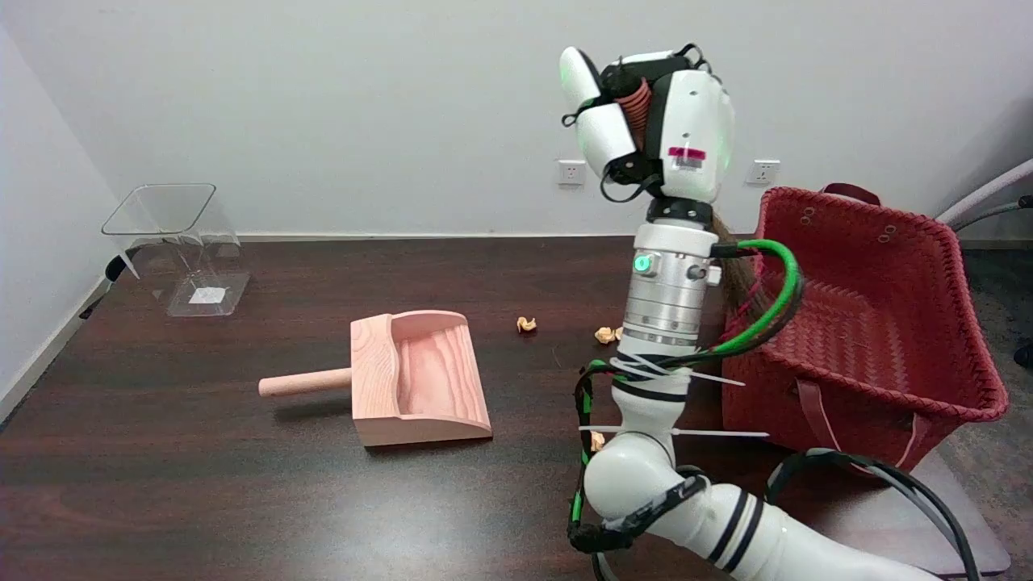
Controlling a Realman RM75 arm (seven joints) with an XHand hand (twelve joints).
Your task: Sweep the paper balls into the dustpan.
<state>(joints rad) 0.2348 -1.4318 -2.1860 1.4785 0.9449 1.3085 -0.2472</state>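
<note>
My right hand [654,121] is up high, fingers curled round a brown-bristled brush w/ ribbed handle [736,278]. Pale wooden dustpan [420,375] looks empty; crumpled tan paper balls [526,324] lie on dark table [202,484] beside it — nothing swept yet.

Broom [736,278]: mostly hidden behind right arm [670,323]. Paper ball [597,440], 9 o'clock of arm: half-hidden. Red basket [871,323]: left edge crossed by arm's cables.

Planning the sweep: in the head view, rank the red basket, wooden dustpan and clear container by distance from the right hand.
From the right hand, raised above the table:
1. red basket, just to its right.
2. wooden dustpan, lower left on the table.
3. clear container, far left.
</note>
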